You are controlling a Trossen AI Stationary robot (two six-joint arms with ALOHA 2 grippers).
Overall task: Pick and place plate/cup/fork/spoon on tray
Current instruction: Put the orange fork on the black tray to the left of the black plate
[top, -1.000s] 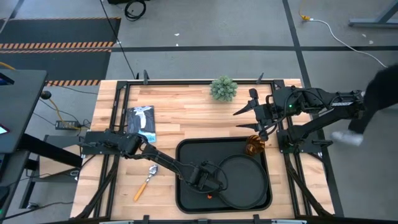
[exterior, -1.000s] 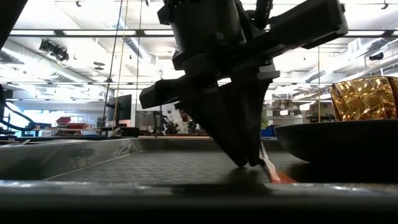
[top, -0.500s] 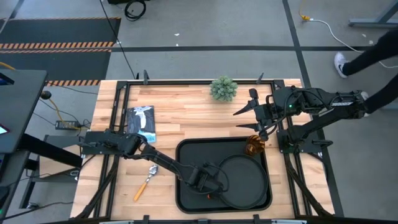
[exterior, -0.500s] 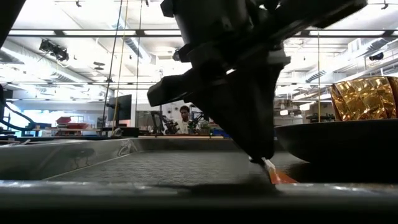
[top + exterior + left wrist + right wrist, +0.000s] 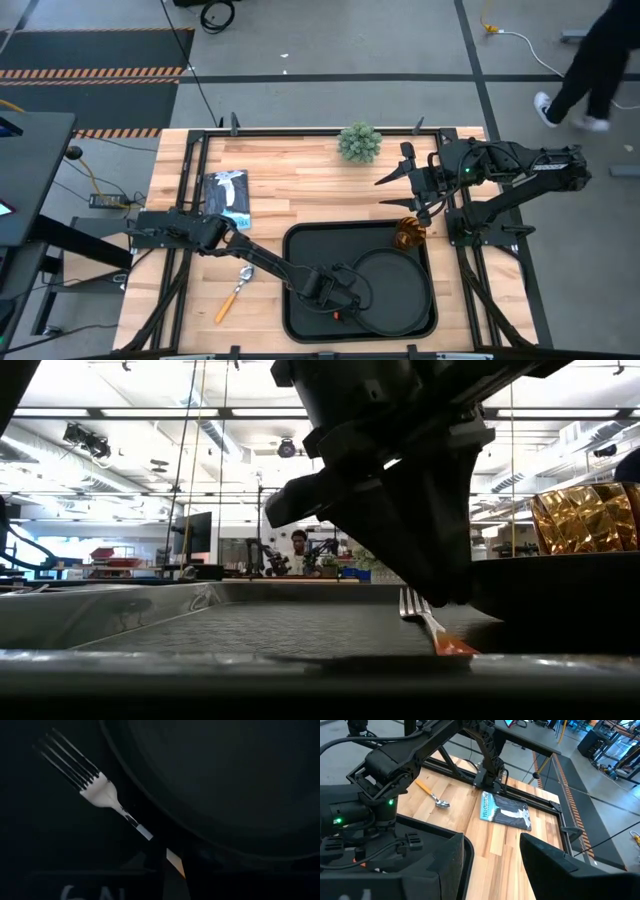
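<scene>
The black tray (image 5: 300,250) lies at the table's near middle. The round black plate (image 5: 392,290) sits in its right half, and the amber cup (image 5: 408,236) stands at its far right corner. The fork (image 5: 100,790) lies on the tray floor just left of the plate, tines toward the far edge. My left gripper (image 5: 338,305) is low over the tray, slightly open near the fork. The spoon (image 5: 238,285) lies on the wood left of the tray. My right gripper (image 5: 392,167) is open and empty, up above the table's far right. My left gripper does not hold the fork; its two fingers are close to the silver neck. The fingers come from above. The fork rests on the tray floor (image 5: 300,628), its tines (image 5: 410,600) pointing away from the near edge.
A small green plant (image 5: 359,142) stands at the far edge. A printed packet (image 5: 227,195) lies at the far left. Black frame rails run around the table. A person walks past beyond the far right corner (image 5: 590,60).
In the low view my left gripper has shifted toward the table's right, low over the tray floor, and the fork's tines now show clear beside it. The fork's handle has stayed on the tray. The person beyond the table has walked on.
</scene>
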